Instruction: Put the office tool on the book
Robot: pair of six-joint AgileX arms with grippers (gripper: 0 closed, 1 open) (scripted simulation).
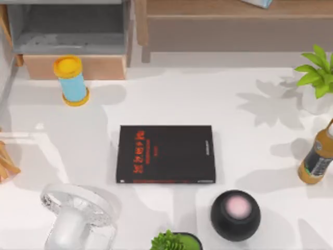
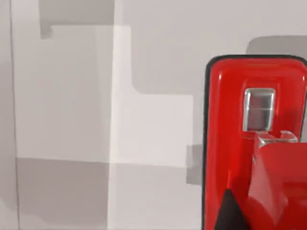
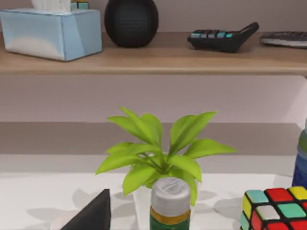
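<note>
Filling the right side of my left wrist view, the office tool [image 2: 254,143] shows glossy red with a small metal window, lying on a pale surface crossed by grey shadows. Whether my left fingers hold it I cannot tell, and my right fingers' state I cannot tell either.

From above, the book [image 1: 165,154] lies flat and black near the middle of the white table [image 1: 208,99], red lettering toward its left end, nothing on its cover. A blue cylinder [image 1: 72,80] with yellow caps stands well apart toward the far left, a black round speaker [image 1: 235,214] sits just beyond the book's near right corner, and a clear fan [image 1: 78,219] stands at the near left. A bottle [image 1: 316,161] and a potted plant [image 1: 317,78] occupy the right edge.

My right wrist view looks across a leafy plant [image 3: 158,153], a bottle cap [image 3: 170,191] and a colour cube [image 3: 276,208] toward a wooden shelf [image 3: 158,60] carrying a tissue box [image 3: 50,31] and a calculator [image 3: 223,37].
</note>
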